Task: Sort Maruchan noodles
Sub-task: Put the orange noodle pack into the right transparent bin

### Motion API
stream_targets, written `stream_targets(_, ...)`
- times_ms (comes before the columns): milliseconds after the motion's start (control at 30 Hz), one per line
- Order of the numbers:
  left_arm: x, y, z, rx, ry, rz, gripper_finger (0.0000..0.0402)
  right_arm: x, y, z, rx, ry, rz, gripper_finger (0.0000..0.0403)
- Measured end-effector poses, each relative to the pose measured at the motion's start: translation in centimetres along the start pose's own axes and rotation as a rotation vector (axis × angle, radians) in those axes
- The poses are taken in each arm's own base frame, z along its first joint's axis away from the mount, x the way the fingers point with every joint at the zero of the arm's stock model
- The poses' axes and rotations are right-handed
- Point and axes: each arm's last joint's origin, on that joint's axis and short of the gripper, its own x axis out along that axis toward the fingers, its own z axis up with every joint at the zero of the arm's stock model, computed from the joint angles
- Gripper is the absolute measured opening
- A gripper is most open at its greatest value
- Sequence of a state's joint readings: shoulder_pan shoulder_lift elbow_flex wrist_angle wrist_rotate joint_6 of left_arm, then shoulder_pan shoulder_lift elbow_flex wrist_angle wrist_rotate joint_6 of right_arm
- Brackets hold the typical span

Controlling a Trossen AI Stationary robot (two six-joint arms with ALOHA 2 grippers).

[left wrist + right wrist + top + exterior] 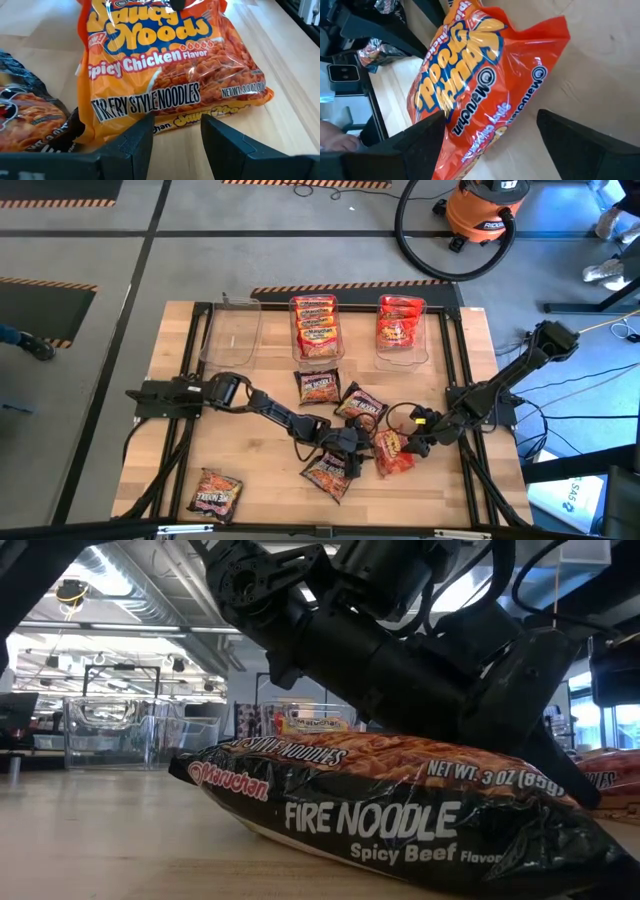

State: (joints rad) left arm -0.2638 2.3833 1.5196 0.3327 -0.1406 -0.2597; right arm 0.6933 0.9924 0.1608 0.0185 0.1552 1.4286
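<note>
An orange Saucy Noods packet (394,454) lies flat on the wooden table right of centre, between both grippers. My left gripper (352,448) sits at its left edge, open, with the packet's (165,60) lower seam just past the fingertips. My right gripper (412,444) hovers at the packet's right side, jaws wide open over it (480,75) and holding nothing. Dark Fire Noodle packets lie loose: one (328,474) under the left arm, filling the low view (400,810), two (318,387) (360,406) behind the grippers, and one (215,493) front left.
Three clear tubs stand along the back: the left one (232,330) holds nothing, the middle one (315,355) holds red-yellow packets, the right one (402,352) holds orange-red packets. A black frame (462,330) borders the table. An orange shop vacuum (485,210) stands on the floor behind.
</note>
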Motion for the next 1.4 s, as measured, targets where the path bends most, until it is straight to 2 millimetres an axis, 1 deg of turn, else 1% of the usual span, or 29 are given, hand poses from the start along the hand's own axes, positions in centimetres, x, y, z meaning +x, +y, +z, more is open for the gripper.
stream_targets(233, 0.0, 0.2, 0.0, -0.002, 0.000, 0.003, 0.0158, 0.1, 0.4, -0.3, 0.008, 0.100, 0.048, 0.0319)
stream_targets(433, 0.1, 0.6, 0.1, -0.006, -0.002, 0.010, 0.0158, 0.2, 0.3, 0.0, 0.013, -0.016, 0.032, 0.0319)
stream_targets(667, 0.1, 0.6, 0.2, -0.003, -0.015, 0.007, 0.0158, 0.7, 1.1, 0.4, 0.000, -0.151, 0.098, 0.0319)
stream_targets(833, 0.1, 0.7, 0.3, -0.006, -0.029, 0.006, 0.0158, 1.3, 1.0, 0.4, 0.003, -0.164, 0.084, 0.0319)
stream_targets(1000, 0.2, 0.9, 0.4, 0.016, -0.036, 0.009, 0.0158, 1.8, 1.6, 0.4, 0.002, -0.173, 0.145, 0.0319)
stream_targets(1167, 0.3, 1.6, 0.7, 0.004, -0.046, 0.021, 0.0158, 2.2, 1.8, 0.3, -0.009, -0.167, 0.170, 0.0319)
stream_targets(1267, 0.3, 1.7, 0.7, 0.002, -0.049, 0.026, 0.0158, 2.2, 1.8, 0.3, -0.010, -0.170, 0.164, 0.0305)
stream_targets(1400, 0.3, 1.7, 0.7, 0.002, -0.051, 0.027, 0.0158, 2.2, 1.8, 0.3, -0.031, -0.172, 0.161, 0.0253)
